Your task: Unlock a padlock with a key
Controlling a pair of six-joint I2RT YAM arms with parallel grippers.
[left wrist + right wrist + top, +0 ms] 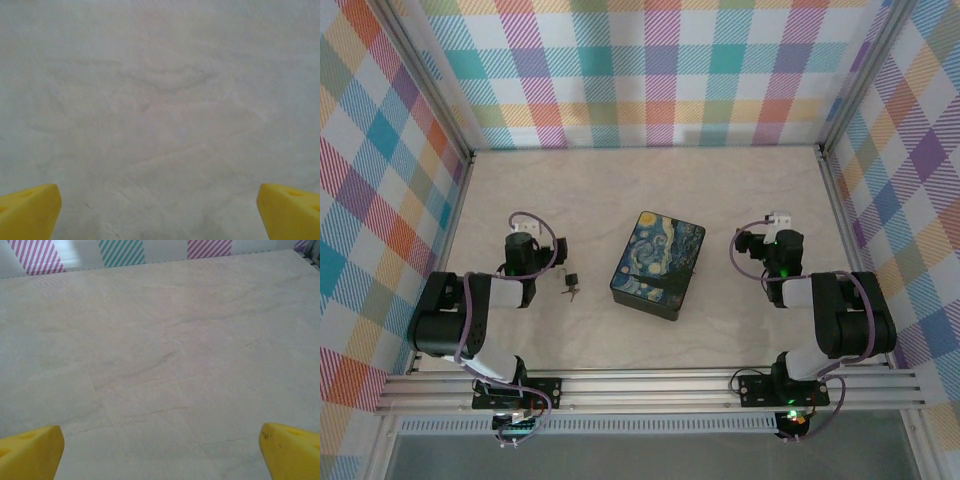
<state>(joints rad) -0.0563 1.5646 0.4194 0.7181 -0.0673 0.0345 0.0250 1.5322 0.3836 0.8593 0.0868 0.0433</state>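
Left gripper [524, 232], wide and empty, belongs to the nearer arm: the padlock [570, 280] lies just to its near right.

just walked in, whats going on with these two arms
Nothing is being handled yet. Both arms sit folded at the near side of the table. The left end effector and the right end effector are open and empty, above the tabletop. The small dark padlock lies on the table just right of the left arm, with what looks like the key right beside it, though it is too small to be sure. A starry-night box sits in the middle, between the arms.
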